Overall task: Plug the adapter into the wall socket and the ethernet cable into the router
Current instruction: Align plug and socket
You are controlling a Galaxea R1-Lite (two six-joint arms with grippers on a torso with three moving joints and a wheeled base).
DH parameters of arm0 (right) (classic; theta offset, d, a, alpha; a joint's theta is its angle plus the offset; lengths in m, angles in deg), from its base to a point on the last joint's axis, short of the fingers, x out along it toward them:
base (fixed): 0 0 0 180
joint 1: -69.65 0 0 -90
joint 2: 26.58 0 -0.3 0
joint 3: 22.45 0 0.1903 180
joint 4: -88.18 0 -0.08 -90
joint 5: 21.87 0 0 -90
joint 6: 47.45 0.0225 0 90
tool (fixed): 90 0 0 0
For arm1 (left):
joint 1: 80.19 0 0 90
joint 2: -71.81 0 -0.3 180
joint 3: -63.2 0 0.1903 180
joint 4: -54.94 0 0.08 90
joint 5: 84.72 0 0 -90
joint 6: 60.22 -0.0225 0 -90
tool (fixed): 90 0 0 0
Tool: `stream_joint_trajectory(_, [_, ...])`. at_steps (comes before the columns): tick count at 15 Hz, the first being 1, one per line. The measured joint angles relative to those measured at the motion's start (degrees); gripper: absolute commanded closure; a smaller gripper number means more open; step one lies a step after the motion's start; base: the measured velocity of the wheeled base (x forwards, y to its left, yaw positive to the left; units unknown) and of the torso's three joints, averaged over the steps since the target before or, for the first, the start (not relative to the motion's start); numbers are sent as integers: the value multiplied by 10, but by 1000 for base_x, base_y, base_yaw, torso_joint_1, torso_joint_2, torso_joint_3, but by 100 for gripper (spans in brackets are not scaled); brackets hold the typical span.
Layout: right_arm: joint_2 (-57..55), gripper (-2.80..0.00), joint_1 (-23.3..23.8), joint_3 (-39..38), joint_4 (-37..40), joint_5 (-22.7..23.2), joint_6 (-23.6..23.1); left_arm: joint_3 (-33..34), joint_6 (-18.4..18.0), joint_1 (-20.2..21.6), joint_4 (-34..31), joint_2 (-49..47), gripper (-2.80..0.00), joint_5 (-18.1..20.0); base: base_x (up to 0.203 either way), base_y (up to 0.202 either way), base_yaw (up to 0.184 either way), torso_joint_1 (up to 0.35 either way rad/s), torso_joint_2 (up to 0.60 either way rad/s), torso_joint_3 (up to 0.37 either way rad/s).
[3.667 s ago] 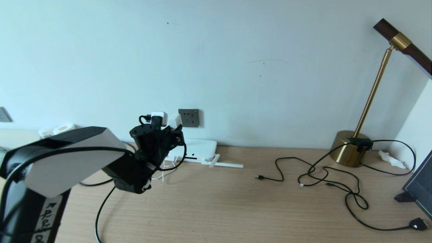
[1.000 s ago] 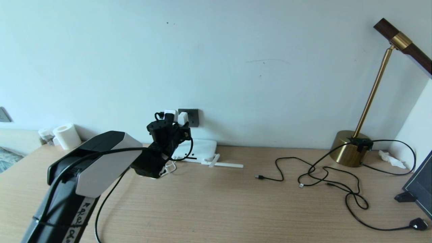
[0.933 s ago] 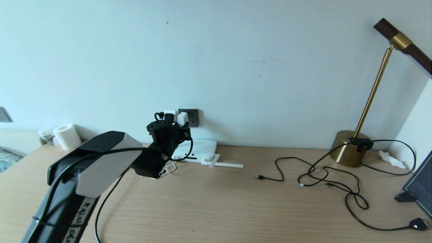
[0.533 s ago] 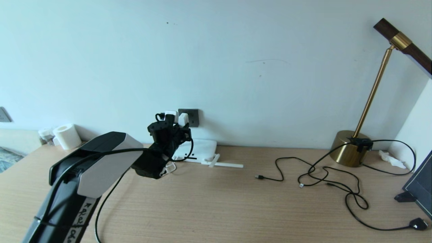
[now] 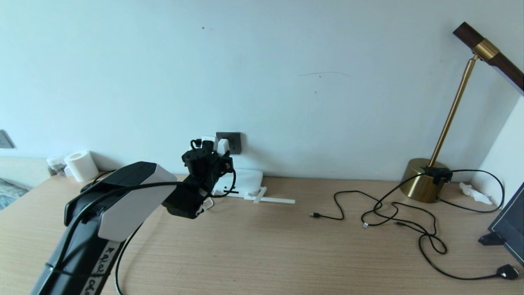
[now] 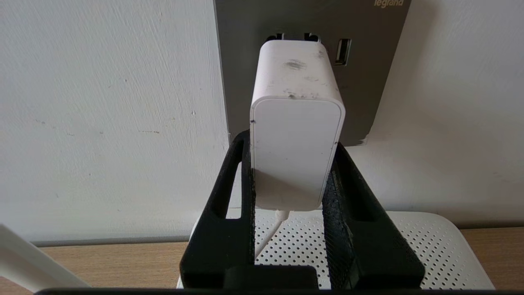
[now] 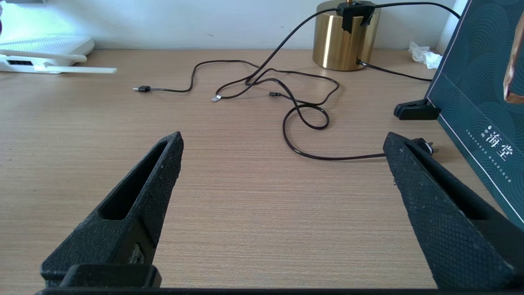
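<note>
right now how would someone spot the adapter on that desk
Find the grey wall socket above the desk's back edge. The adapter is the white rounded cube pressed against it, clamped in the left gripper. The router below is also white, but flat with stick antennas.

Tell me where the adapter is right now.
The adapter is clamped in the left gripper, pressed against the wall socket, directly above the router.

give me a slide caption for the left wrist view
Left gripper clamps the white adapter against the grey wall socket.
</note>
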Motion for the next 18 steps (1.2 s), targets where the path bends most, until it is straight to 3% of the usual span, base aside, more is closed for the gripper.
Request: stream_joint_trajectory(18, [0, -280, 0, 0, 0, 0, 0, -47, -1, -2, -34, -12, 0, -20, 0, 0, 0, 0, 0, 0])
